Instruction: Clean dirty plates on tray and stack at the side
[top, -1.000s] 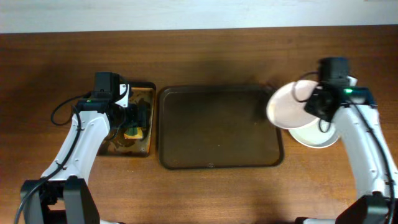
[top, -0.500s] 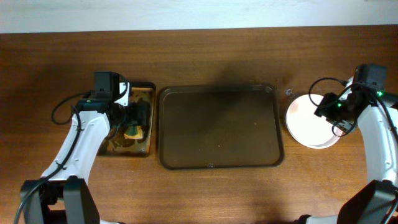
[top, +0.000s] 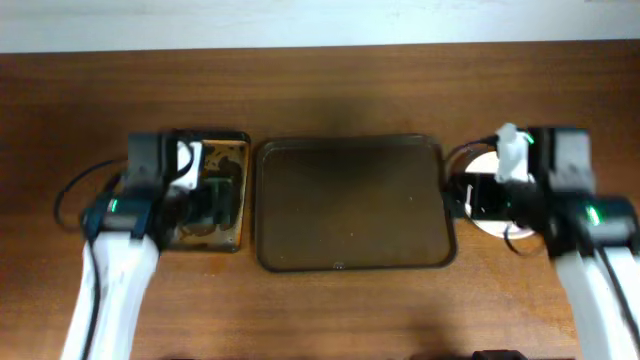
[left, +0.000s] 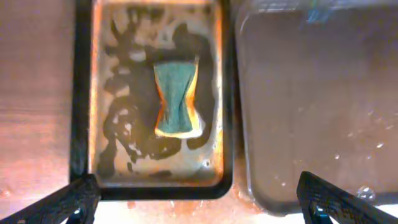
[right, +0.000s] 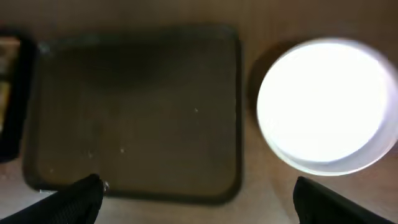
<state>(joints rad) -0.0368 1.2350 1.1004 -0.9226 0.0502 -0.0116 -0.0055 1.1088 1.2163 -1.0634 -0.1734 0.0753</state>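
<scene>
While both arms are raised high over the table (top: 330, 90), the white plates (right: 326, 106) sit on the wood at the right, just off the brown tray (top: 350, 200). A thin strip of table shows between the tray's right rim and the nearest plate edge. In the right wrist view the plates glare so brightly that I can only make out what looks like a second rim under the top one, so I cannot count them. The right pincer (right: 205, 202) is spread wide just past the tray's right rim, gripping nothing, with its tips out at the two lower corners of that view.

The brown tray's floor shows from rim to rim, speckled with a few droplets. Close against its left rim lies the black-rimmed tray (left: 84, 93), streaked with orange residue, and a green sponge (left: 176, 99) rests near its middle. The left pincer (left: 199, 202) hovers over that tray's middle, jaws wide apart and apart from the sponge. Broad bands of table run along the far and near sides of both trays.
</scene>
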